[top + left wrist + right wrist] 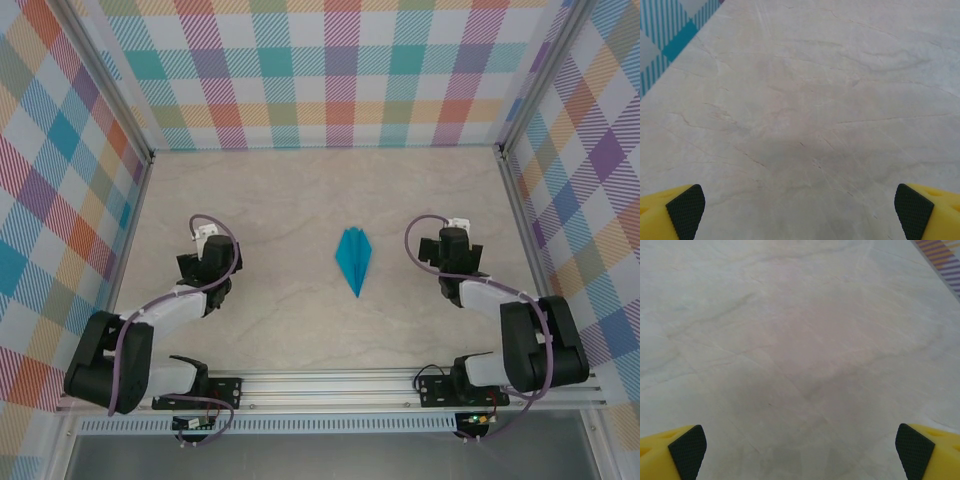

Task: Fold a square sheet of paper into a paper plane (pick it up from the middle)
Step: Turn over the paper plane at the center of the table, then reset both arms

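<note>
The teal-blue paper plane (354, 258) lies flat in the middle of the marble table (300, 200), its sharp point towards the near edge and its centre crease showing. My left gripper (204, 248) is well to its left, my right gripper (452, 240) to its right, both apart from it. In the left wrist view the gripper (800, 210) is open, its yellow fingers (685, 210) wide apart over bare table. The right gripper (800, 450) is open too, with nothing between its fingers (687, 450). The sheet shows as the folded plane.
Checked walls (320, 70) close the table at the back and both sides, with metal posts at the corners. An aluminium rail (330, 385) carrying the arm bases runs along the near edge.
</note>
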